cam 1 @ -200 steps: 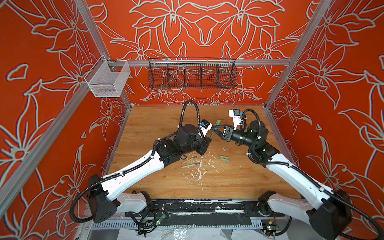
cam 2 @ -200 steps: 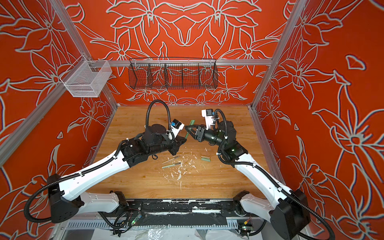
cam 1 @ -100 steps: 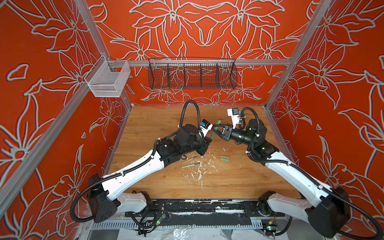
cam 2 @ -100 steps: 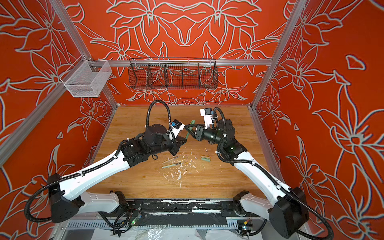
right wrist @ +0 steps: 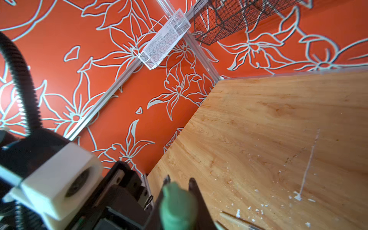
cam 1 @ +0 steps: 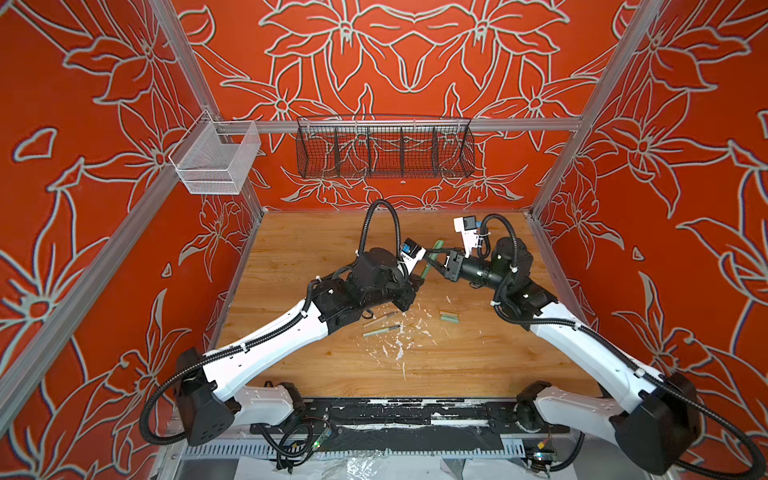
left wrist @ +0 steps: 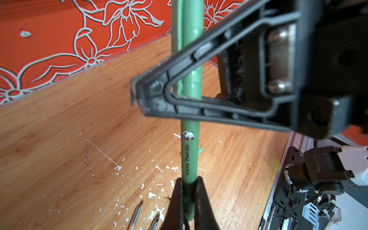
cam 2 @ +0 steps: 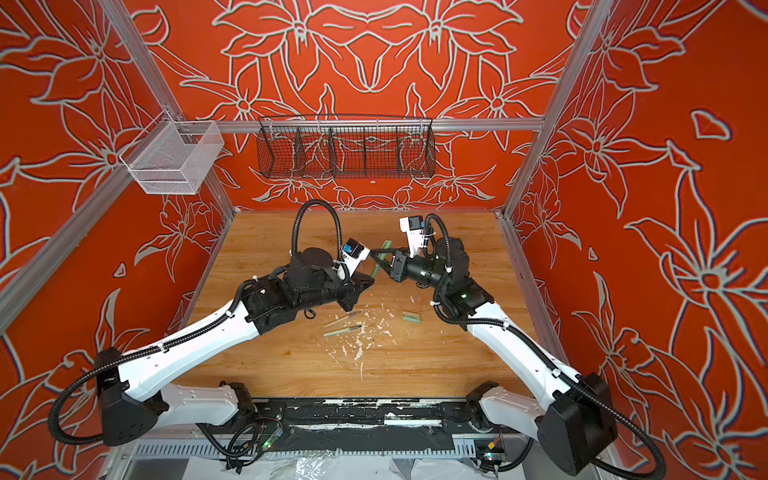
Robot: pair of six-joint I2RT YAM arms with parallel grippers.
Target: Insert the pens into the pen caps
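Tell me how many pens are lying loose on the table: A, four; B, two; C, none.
B: the beige pen and the pale green pen lie on the table, while the darker green pen is held off it.

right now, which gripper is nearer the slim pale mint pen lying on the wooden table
Left. The left gripper holds the raised green pen by its lower end, close by the pale mint pen; the right gripper clamps that raised pen's upper end, farther away.
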